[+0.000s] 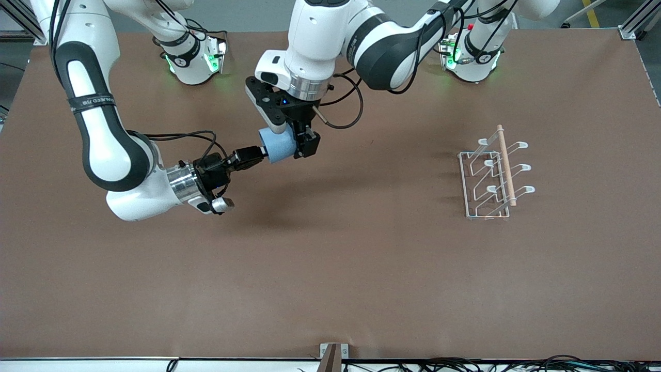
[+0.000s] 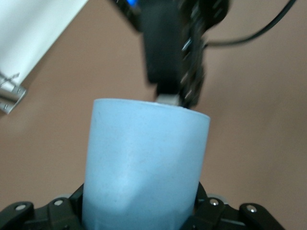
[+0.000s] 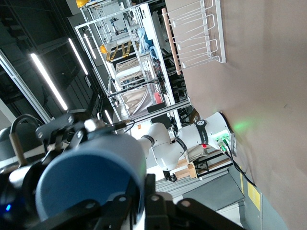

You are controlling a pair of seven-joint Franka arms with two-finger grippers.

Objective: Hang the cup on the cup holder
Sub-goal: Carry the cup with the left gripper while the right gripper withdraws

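Cup [image 1: 277, 144] first: a plain light-blue tumbler with no handle, smooth and matte, slightly tapered. I see it lying sideways in the air above the brown table [image 1: 330, 268], toward the right arm's end, held in the left gripper. From my front camera, the right gripper [image 1: 258, 153] reaches in level and its black fingers meet one end of the cup, starting to open. The left gripper [image 1: 295, 142] hangs over the cup from above with its fingers closed on the body; my left wrist view shows the pale cylinder [image 2: 144, 167] seated between them. Well apart, toward the left arm's end, the cup holder [image 1: 493, 173] stands on the table: thin white wire, rectangular base, upward-angled prongs with looped tips, and a light wooden rod [image 1: 506, 165] along its top.
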